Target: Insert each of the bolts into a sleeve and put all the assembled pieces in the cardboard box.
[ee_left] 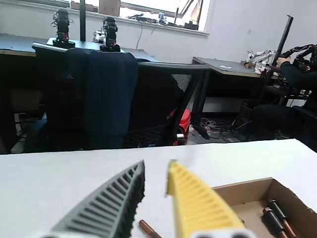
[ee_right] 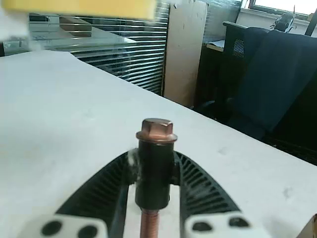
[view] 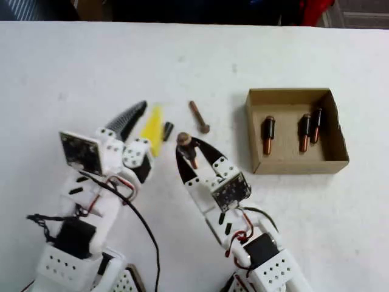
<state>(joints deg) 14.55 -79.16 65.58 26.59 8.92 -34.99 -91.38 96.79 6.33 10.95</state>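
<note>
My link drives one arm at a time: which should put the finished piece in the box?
Right. The right tool is shut on the piece and is the nearer one to the box. The left tool is open, holds nothing, and is farther from the box.

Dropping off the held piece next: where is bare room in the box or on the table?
Cardboard box: bare floor between the lone assembled piece and the other pair. Table: bare beyond the box. Crowded around the loose bolt and sleeve, between left gripper and right gripper.
</note>
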